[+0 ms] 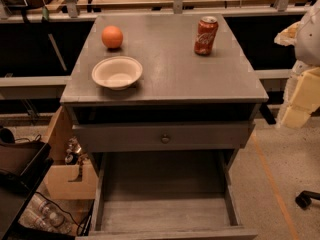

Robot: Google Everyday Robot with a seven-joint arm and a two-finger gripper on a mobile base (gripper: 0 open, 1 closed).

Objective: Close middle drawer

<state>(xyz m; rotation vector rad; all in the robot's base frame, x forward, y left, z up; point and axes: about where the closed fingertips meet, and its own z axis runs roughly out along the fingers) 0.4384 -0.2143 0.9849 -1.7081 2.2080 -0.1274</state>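
Observation:
The middle drawer (pixel 165 204) is pulled far out towards me, so I look down into its long, deep, empty grey box. Its low front (pixel 170 233) lies at the bottom edge of the view, and its knob is out of view. Above it is the taller-fronted top drawer (pixel 125 137) with a small round knob (pixel 165 139), standing slightly out from the cabinet. My gripper (pixel 296 115) hangs at the right edge of the view, beside the cabinet's right side, well apart from the middle drawer and holding nothing that I can see.
On the grey cabinet top (pixel 170 69) stand an orange (pixel 112 36), a white bowl (pixel 117 72) and a red soda can (pixel 205 35). Cardboard boxes (pixel 65 179) and cables lie on the floor at left. A chair caster (pixel 305 199) is at lower right.

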